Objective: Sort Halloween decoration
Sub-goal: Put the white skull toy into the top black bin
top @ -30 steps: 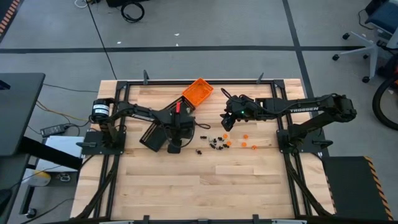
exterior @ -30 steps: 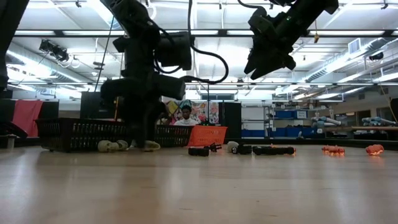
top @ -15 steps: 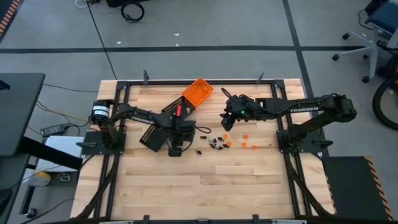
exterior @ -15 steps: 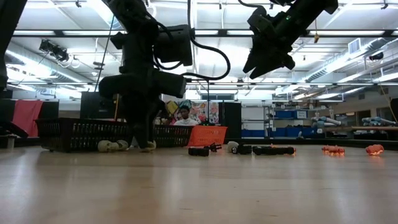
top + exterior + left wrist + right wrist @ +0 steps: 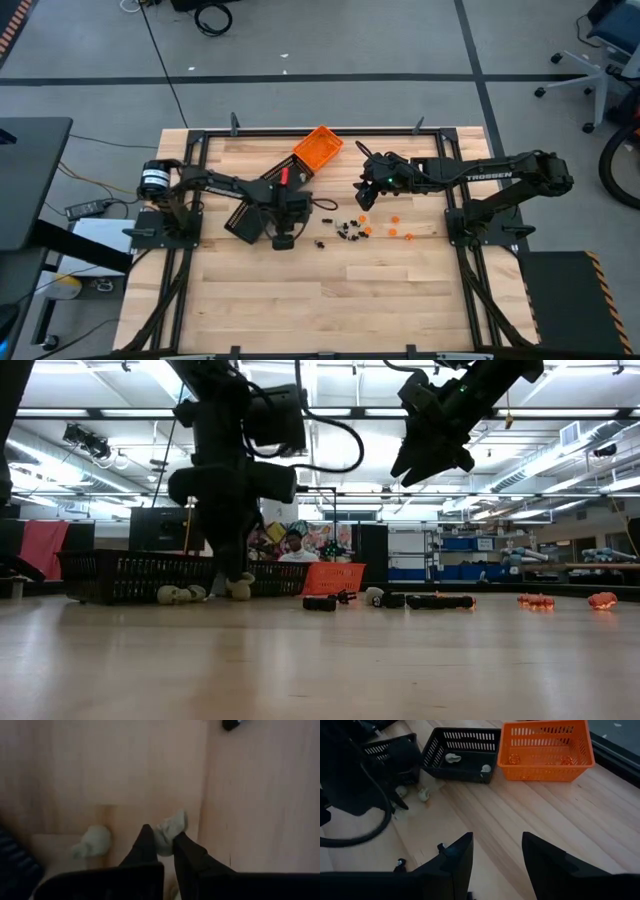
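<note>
- Since a second ago, left gripper [image 5: 161, 845] has closed on a small whitish skull-like trinket [image 5: 169, 829], low on the wooden table [image 5: 400, 290].
- Nearest black mesh tray [image 5: 243, 215] lies just beside it.
- Right gripper [image 5: 496, 851] hovers open, empty.

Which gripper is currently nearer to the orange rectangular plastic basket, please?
The right. The right gripper hovers open just beside the orange rectangular plastic basket, toward the scattered trinkets. The left gripper is farther off, down at the table past the black baskets, shut on a whitish trinket.
</note>
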